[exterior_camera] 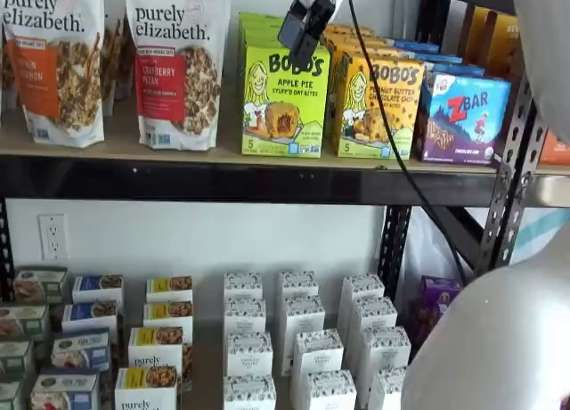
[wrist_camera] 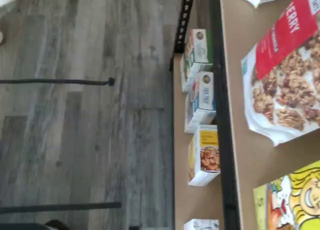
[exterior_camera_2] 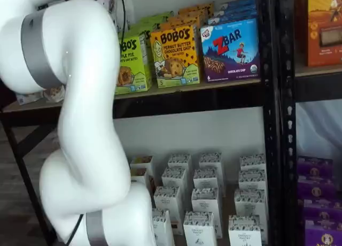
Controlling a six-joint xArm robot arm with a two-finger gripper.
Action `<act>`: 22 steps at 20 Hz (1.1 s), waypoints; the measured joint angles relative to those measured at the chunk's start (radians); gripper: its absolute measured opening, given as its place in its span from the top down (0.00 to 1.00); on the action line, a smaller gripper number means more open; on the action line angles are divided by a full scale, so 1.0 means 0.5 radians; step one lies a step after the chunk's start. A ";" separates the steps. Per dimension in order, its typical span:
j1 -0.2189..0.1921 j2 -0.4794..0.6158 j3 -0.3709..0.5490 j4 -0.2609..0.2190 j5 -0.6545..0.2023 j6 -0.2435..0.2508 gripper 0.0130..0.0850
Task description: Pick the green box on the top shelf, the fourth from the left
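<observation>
The green Bobo's Apple Pie box [exterior_camera: 283,102] stands upright on the top shelf, between a Cranberry Pecan granola bag [exterior_camera: 178,67] and a yellow Bobo's box [exterior_camera: 378,102]. In a shelf view my arm hides its left part [exterior_camera_2: 133,59]. The wrist view shows a corner of its yellow-green front [wrist_camera: 292,200] beside the red-labelled bag [wrist_camera: 285,75]. My gripper [exterior_camera: 305,31] hangs from the top edge in front of the box's upper right corner. Its black fingers show with no plain gap and nothing in them.
A blue ZBar box [exterior_camera: 463,116] stands right of the yellow box. An orange-labelled granola bag [exterior_camera: 53,62] is at the far left. Several small boxes [exterior_camera: 249,348] fill the lower shelf. A black shelf upright [exterior_camera: 508,187] stands at the right. A cable [exterior_camera: 392,151] hangs beside the gripper.
</observation>
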 joint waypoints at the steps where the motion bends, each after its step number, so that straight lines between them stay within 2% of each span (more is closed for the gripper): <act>1: 0.000 -0.009 0.016 0.005 -0.031 -0.002 0.00; 8: -0.017 0.009 0.027 0.031 -0.154 -0.024 0.00; 22: -0.043 0.233 -0.187 0.036 -0.177 -0.053 0.00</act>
